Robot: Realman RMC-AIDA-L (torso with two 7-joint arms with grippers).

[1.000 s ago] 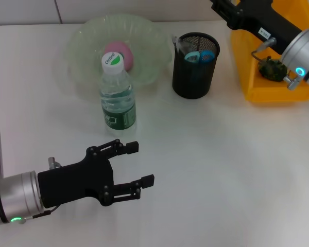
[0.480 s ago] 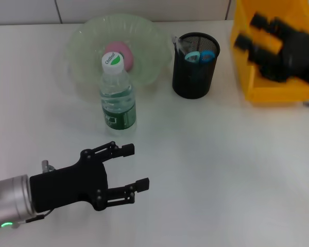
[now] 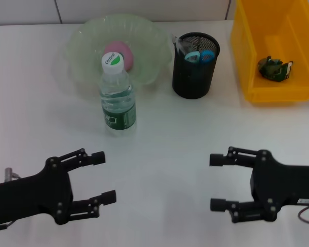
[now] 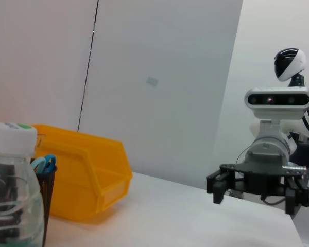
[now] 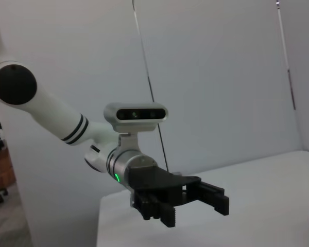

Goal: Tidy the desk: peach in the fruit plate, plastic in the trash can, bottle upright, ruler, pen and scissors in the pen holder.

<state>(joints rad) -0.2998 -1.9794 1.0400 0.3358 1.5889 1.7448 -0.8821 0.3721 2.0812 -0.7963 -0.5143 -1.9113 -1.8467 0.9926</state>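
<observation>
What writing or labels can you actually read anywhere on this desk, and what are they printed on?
White bottle cap: a short green word beside a leaf mark, too small to read for certain.
Green label on the water bottle: print is there, but blurred past reading.
Crumpled plastic wrapper in the yellow bin: no legible text.
Nothing else carries readable words, numbers or signs.

A capped water bottle [image 3: 117, 98] is standing upright just in front of the pale green fruit plate [image 3: 82, 43], where a pink peach [image 3: 119, 53] is sitting. Scissors [image 3: 200, 55] are poking out of the black mesh pen holder [image 3: 194, 73]. Crumpled plastic [image 3: 274, 69] is lying in the yellow bin [image 3: 247, 56]. Both grippers — left gripper [image 3: 102, 177], right gripper [image 3: 216, 182] — are hovering low over the white desk [image 3: 165, 139], fingers spread, holding nothing.
</observation>
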